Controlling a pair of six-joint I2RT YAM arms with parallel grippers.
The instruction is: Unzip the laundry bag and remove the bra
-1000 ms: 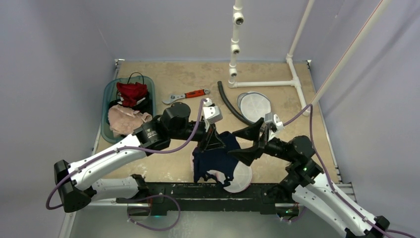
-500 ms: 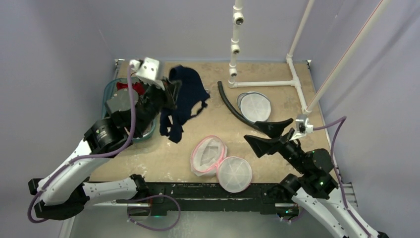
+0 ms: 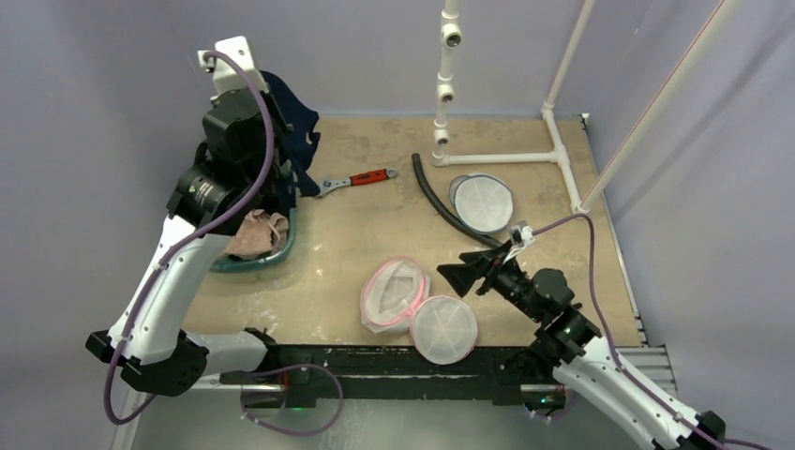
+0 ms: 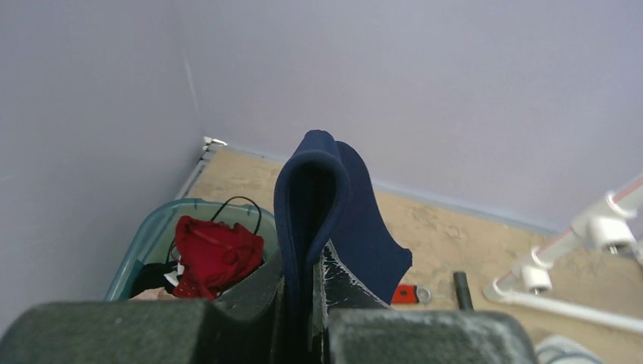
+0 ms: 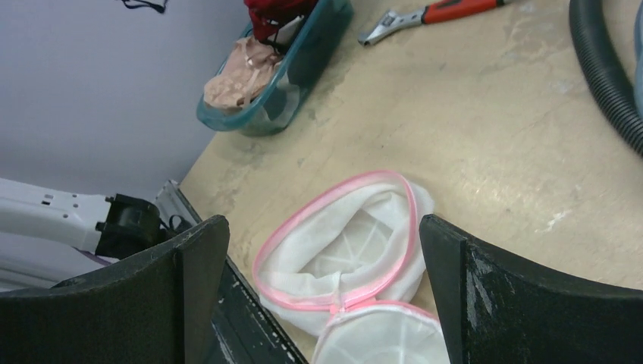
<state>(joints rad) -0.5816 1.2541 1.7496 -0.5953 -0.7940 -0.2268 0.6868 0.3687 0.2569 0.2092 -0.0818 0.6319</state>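
The laundry bag (image 3: 417, 305) lies at the middle of the table's (image 3: 347, 253) near edge, its two halves side by side. Just right of it hangs the right gripper (image 3: 459, 267). The bin (image 3: 272, 253) sits at the left edge with clothes (image 3: 258, 230) in it. Above its far end is the left gripper (image 4: 303, 280), and the bra (image 4: 326, 197) hangs from it (clear of the table). Behind the bag lie the wrench (image 3: 354, 180), the hose (image 3: 441, 202) to its right, then a round mesh case (image 3: 481, 199). A pipe frame (image 3: 497, 157) stands at the far right.

I find nothing I can read in any of my views: no lettering, brand, number or sign. A pale tag (image 4: 179, 277) on the crumpled red cloth garment (image 4: 216, 254), in the teal plastic tub (image 4: 155, 227) at eight o'clock, is too small to read.
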